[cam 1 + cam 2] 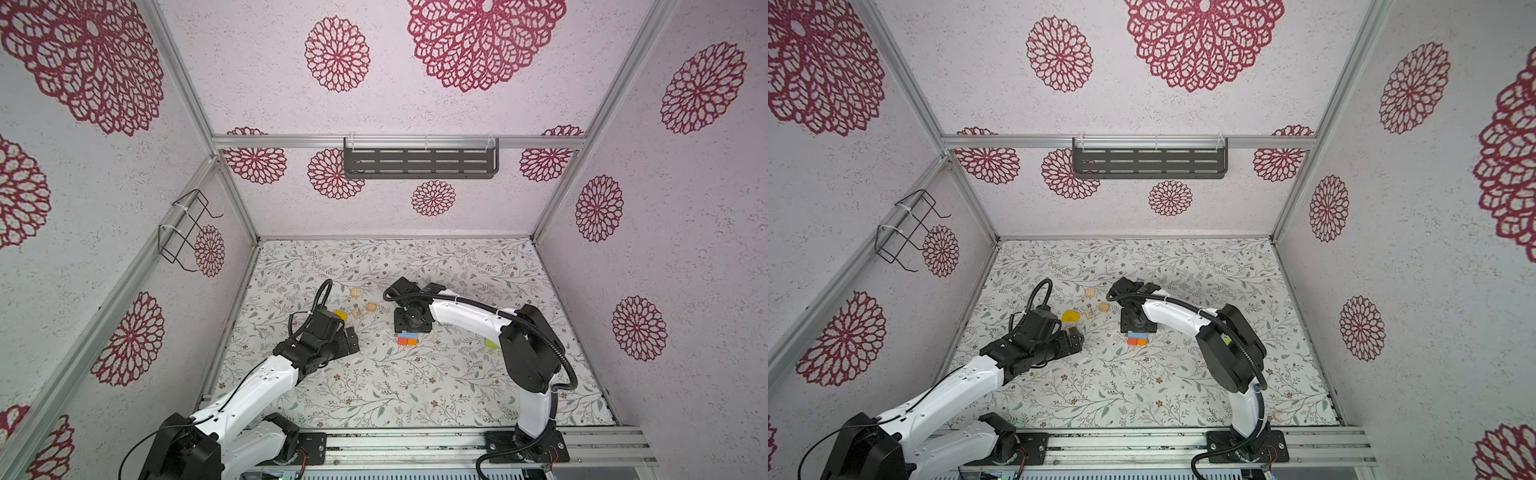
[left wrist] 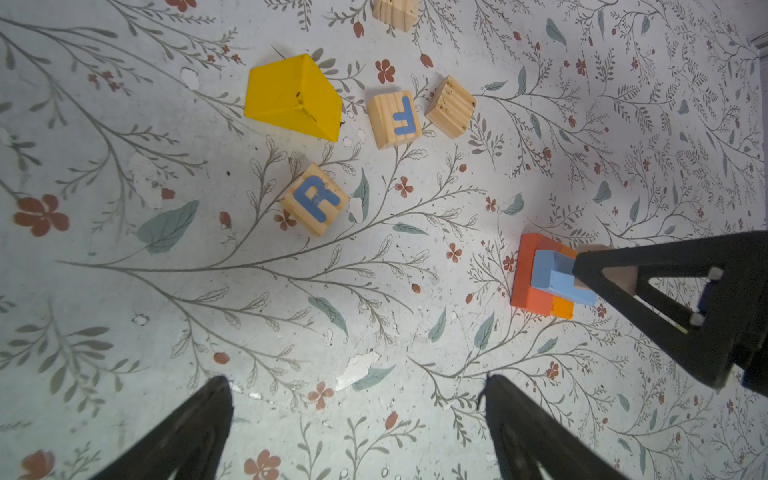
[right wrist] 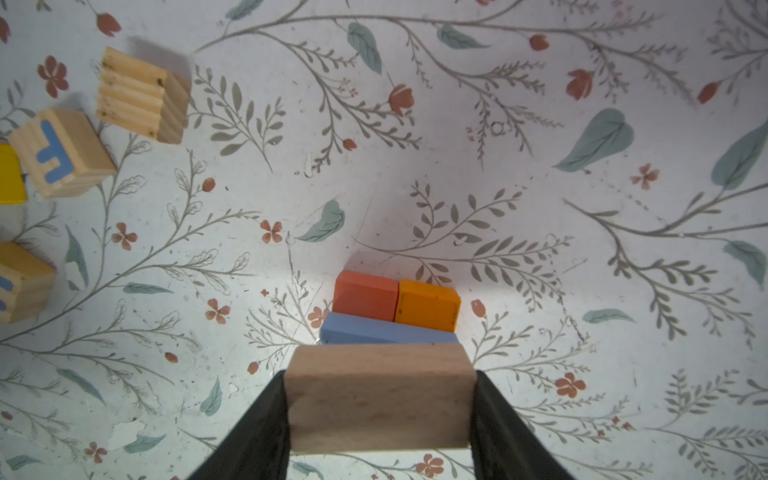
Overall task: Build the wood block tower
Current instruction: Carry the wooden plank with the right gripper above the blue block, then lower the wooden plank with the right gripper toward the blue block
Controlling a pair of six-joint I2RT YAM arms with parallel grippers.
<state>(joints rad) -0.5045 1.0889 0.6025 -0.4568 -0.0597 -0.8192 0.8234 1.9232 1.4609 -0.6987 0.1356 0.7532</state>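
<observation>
A white surface printed with grey-green sprigs and rust-red flowers (image 1: 415, 386) fills the lower middle in both top views. Pale textured walls with crimson lace-like rosettes (image 1: 336, 54) enclose it, edged by silver aluminium frame bars (image 1: 291, 142). A dark grey slotted metal shelf (image 1: 419, 162) hangs just above centre; a black wire rack (image 1: 183, 230) sits at middle left. A silver grooved rail (image 1: 415, 446) crosses the bottom.

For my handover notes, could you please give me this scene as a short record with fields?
Tower so far: red-orange block and orange block side by side, blue block across them.
Right claw: shut on tan block, over the tower; contact unclear.
Left claw: open, empty, above the table.
Loose: yellow roof piece, four wooden cubes, lime-green block.
</observation>
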